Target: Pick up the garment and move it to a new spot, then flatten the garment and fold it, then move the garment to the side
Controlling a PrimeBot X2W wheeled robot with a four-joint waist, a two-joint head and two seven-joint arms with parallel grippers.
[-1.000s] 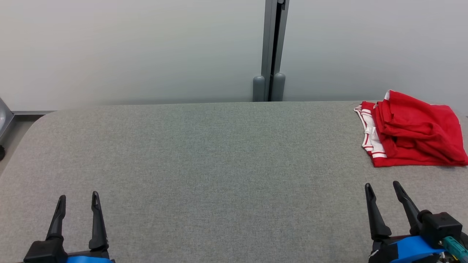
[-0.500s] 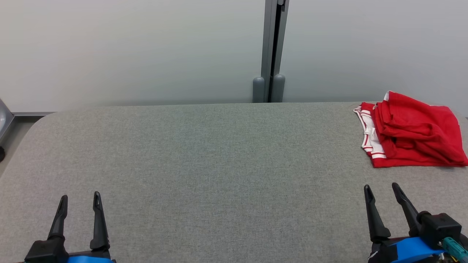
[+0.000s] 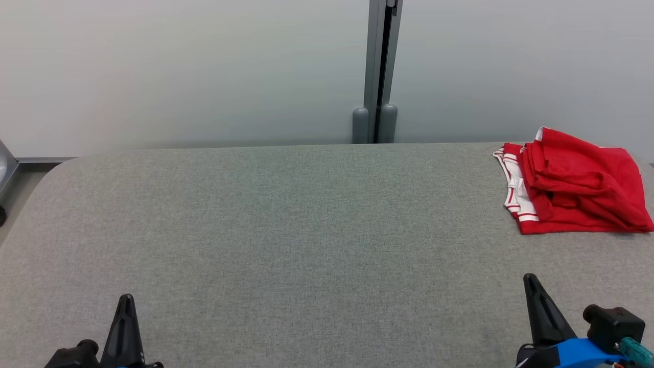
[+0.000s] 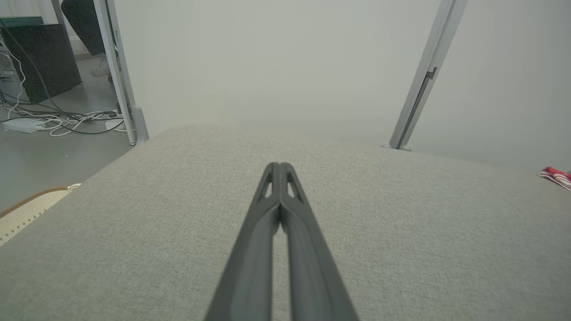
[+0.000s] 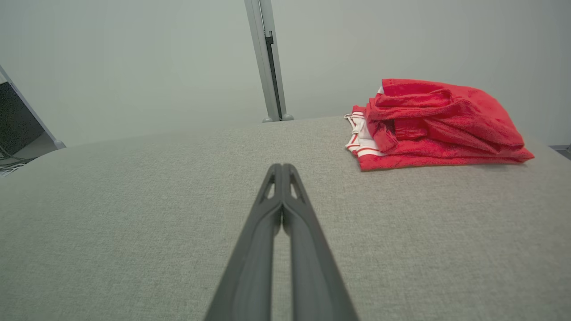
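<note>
Red garment point(image 3: 572, 181) unmoved | left gripper point(image 3: 125, 298), right gripper point(image 3: 531, 279) now closed

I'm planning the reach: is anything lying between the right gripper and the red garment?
No. In the right wrist view the grey table between the right gripper and the red garment is bare; the head view shows the same.

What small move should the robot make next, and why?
Probably keep both grippers shut and settle at rest. The red garment already lies folded at the far right of the table, ahead of the right gripper; the left gripper, also shut and empty, is far from it.
</note>
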